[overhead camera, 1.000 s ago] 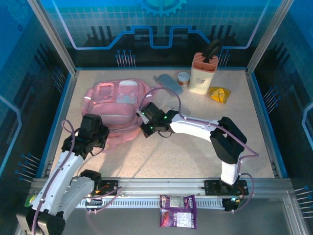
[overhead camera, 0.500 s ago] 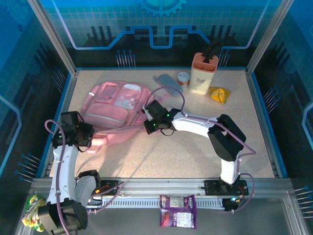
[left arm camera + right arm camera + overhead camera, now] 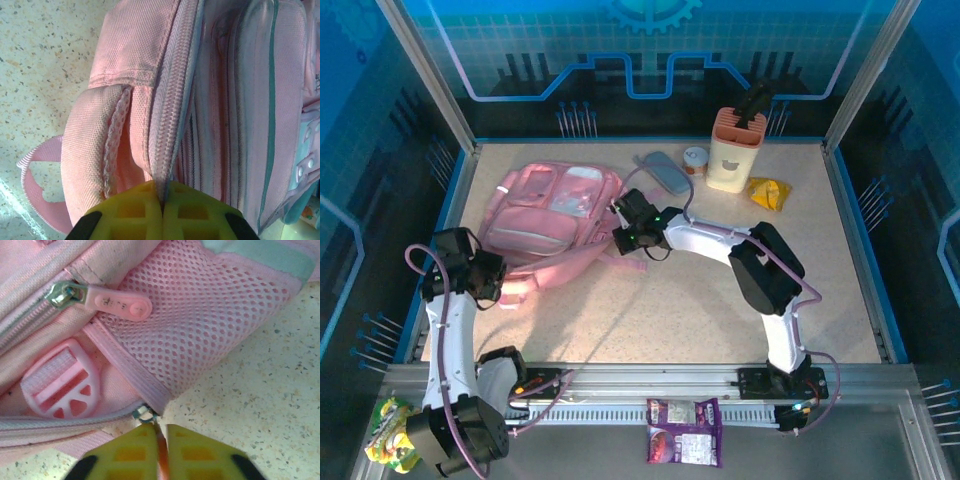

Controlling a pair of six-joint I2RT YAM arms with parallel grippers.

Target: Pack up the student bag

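Observation:
The student bag (image 3: 550, 210), a soft pink backpack, lies flat at the back left of the table. My left gripper (image 3: 506, 286) is at its near left corner; in the left wrist view its yellow fingers (image 3: 125, 210) are shut on the bag's zip seam (image 3: 167, 150). My right gripper (image 3: 620, 230) is at the bag's right side. In the right wrist view it (image 3: 161, 450) pinches a thin pink zipper pull hanging from the metal slider (image 3: 146, 413), beside a mesh pocket (image 3: 200, 315). A second pull (image 3: 117, 302) and a strap buckle (image 3: 60, 385) lie close by.
At the back stand a grey-blue case (image 3: 665, 172), a small can (image 3: 695, 160), a cream holder with a black item (image 3: 734, 150) and a yellow packet (image 3: 768, 192). A purple packet (image 3: 683, 445) and a yellow-green one (image 3: 388, 435) lie off the table's near edge.
The bag has been pulled flatter and turned, its near corner drawn left. My left arm swung out left with the seam. The right gripper moved slightly back with the bag.

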